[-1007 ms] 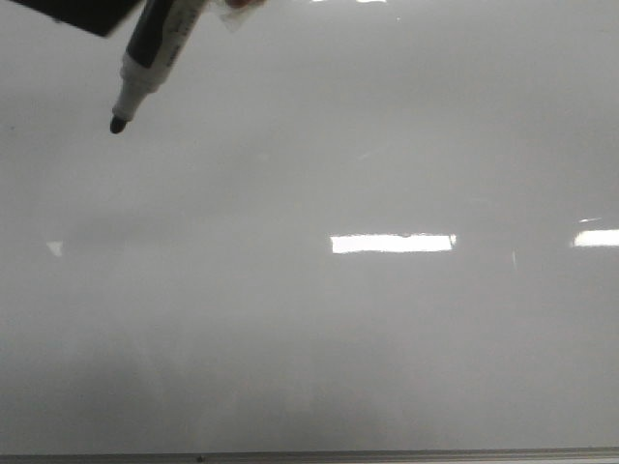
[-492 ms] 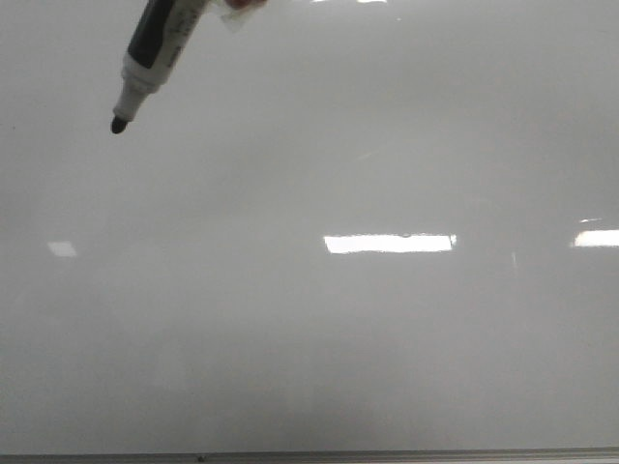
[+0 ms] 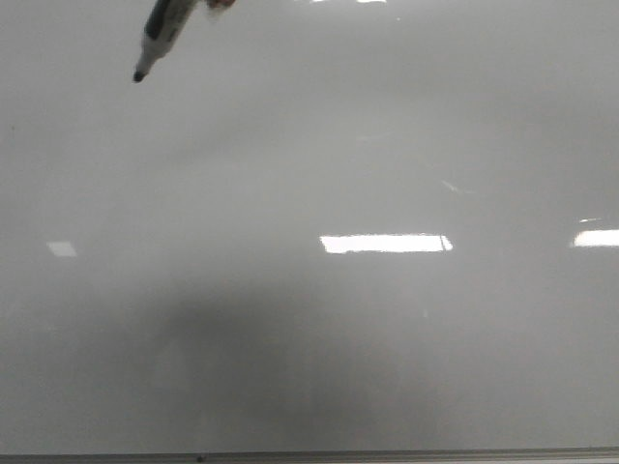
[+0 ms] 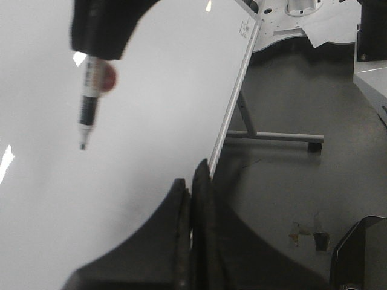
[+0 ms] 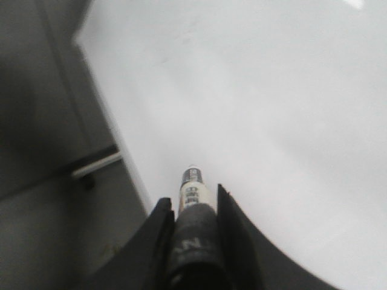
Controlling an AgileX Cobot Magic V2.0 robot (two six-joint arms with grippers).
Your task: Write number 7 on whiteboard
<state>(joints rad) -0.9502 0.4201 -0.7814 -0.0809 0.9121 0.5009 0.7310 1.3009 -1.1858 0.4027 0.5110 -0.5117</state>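
The board (image 3: 387, 155) fills the front view, glossy and blank: no stroke of the 7 shows on it in any view, so the writing looks not yet begun. A marker (image 3: 160, 37) hangs at the top left of that view, tip down and angled to the left, over the board's far-left part; whether the tip touches the surface cannot be told, though no ink shows beneath it. The right gripper (image 5: 192, 208) pinches the marker (image 5: 192, 199) by its dark barrel, fingers closed on either side, with the white end poking out toward the board (image 5: 272, 109); gripping it along the barrel like this leaves the tip free and pointed at the surface for drawing. The left gripper (image 4: 192, 181) has its fingers pressed together on nothing and sits off the board's edge (image 4: 233, 115), seemingly parked clear of the writing area. From there the marker (image 4: 87, 106) shows slanted over the white face. The likely next need is a light, even contact to start the top bar.
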